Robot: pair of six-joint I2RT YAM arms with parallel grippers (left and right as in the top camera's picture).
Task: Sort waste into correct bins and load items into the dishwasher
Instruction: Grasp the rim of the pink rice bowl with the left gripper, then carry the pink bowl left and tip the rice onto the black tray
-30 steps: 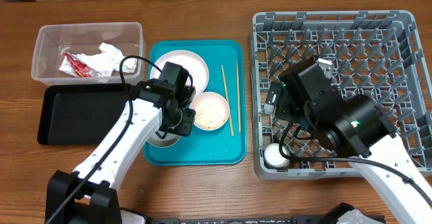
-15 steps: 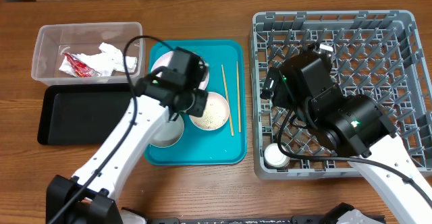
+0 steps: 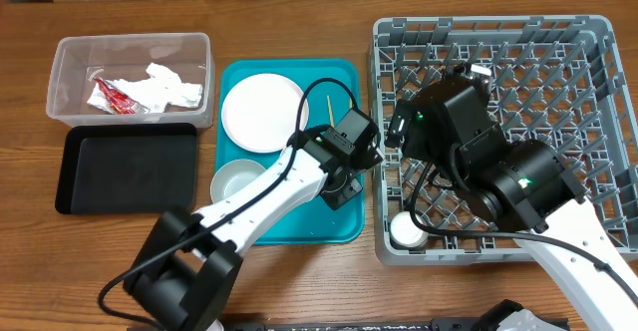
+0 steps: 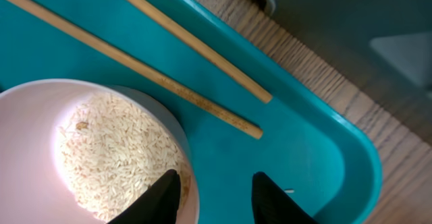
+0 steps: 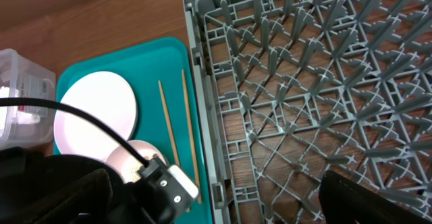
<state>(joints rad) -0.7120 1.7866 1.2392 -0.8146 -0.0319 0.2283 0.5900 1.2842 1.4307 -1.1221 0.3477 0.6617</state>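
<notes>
My left jaws stand parted astride the rim of the white round bowl (image 4: 34, 163) holding loose white rice grains (image 4: 115, 150) on the flat teal tray (image 3: 299, 229), not yet clenched. My right jaws hang wide and empty over the grey pegged plastic dish rack (image 3: 588, 32). Done so far: the red-and-white snack wrapper (image 3: 112, 96) and the crumpled white napkin (image 3: 164, 87) lie in the clear plastic tub (image 3: 62, 52), and the small white cup (image 3: 407, 231) sits in a rack corner. Left to do, I judge: the rice, the empty white bowl (image 3: 235, 182), the white round plate (image 3: 261, 112) and the thin wooden chopsticks (image 4: 182, 38).
</notes>
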